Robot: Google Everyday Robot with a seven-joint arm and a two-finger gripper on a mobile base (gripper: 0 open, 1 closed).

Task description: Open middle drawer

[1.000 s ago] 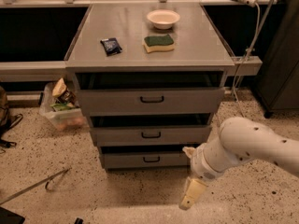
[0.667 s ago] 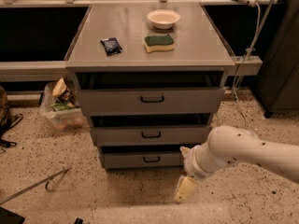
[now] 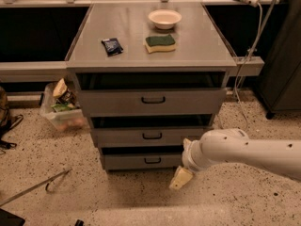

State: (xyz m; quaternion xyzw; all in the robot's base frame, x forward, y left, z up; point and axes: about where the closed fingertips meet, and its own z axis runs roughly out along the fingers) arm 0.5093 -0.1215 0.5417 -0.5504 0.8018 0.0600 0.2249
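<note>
The middle drawer [image 3: 122, 137] is a grey flat front with a small black loop handle [image 3: 152, 136], set between the taller top drawer [image 3: 113, 101] and the shorter bottom drawer [image 3: 124, 161]. All three fronts sit flush with the cabinet. My gripper [image 3: 181, 178] hangs low near the floor on the end of the white arm [image 3: 244, 152], in front of the cabinet's lower right corner. It is below and to the right of the middle drawer's handle and does not touch it.
On the cabinet top [image 3: 197, 51] lie a white bowl [image 3: 164, 18], a green and yellow sponge [image 3: 160, 43] and a black packet [image 3: 112, 46]. A plastic bin of litter [image 3: 61, 109] stands at the left. A metal rod [image 3: 35, 187] lies on the floor. A cable [image 3: 249, 46] hangs at the right.
The arm and gripper have moved left, toward the lower right corner of the cabinet. The drawers have not moved.
</note>
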